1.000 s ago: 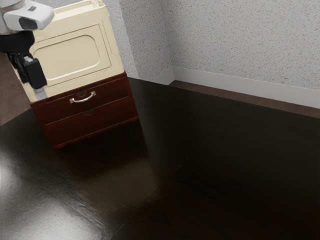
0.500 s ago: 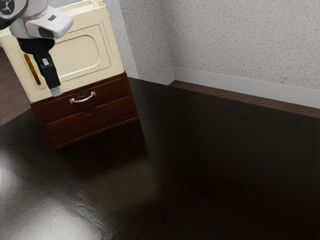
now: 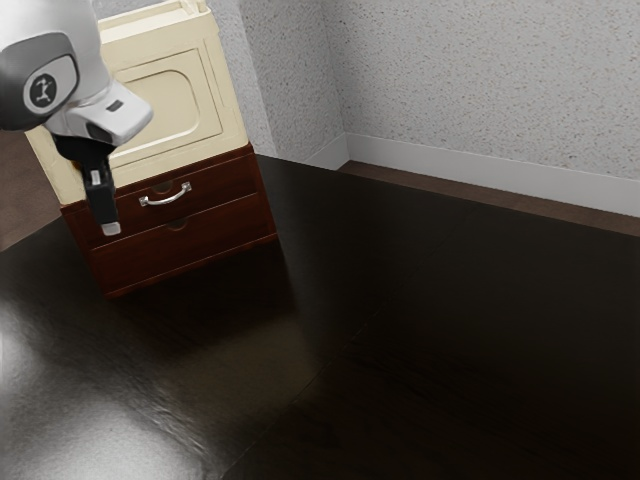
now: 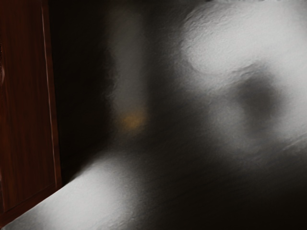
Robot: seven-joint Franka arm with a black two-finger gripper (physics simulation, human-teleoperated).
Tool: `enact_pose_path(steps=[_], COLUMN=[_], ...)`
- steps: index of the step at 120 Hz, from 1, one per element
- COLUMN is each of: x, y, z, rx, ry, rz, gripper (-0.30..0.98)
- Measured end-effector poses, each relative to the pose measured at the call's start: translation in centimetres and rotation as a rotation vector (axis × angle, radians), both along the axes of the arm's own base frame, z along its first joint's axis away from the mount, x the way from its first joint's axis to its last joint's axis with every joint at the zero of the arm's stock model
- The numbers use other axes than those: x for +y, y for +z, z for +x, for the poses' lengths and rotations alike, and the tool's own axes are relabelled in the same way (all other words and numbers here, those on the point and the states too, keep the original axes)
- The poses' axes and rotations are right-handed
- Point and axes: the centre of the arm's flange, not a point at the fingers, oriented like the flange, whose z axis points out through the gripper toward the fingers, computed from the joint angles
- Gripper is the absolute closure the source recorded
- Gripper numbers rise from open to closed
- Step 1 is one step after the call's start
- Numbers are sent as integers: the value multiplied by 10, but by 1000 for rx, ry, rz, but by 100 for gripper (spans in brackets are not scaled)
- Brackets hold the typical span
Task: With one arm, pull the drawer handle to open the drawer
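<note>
Near the handle point(image 3: 166, 197), it seems, the hand point(image 3: 110, 227) points downward.

The arm point(image 3: 80, 40) wears a smooth, rounded white shell with a broad grey cap point(image 3: 20, 70), its round dark badge point(image 3: 43, 91) bearing a pale mark. A white wrist housing point(image 3: 122, 118) carries a small dark rectangle point(image 3: 115, 105). The slim tool point(image 3: 111, 229) is black, with a small pale inset point(image 3: 97, 178) and a light grey end.
</note>
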Motion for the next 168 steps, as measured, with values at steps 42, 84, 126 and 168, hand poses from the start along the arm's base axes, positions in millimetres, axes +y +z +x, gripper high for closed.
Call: enact_pose_path(steps=[42,84,126,168], x=[56,71,96,101], y=[-27,-61,-98,-117], z=[3,37,65,90], rx=[-38,-59,-69,-75], ry=[15,-15,-23,-41], rz=[46,75,118,136], gripper=[0,0,0,0])
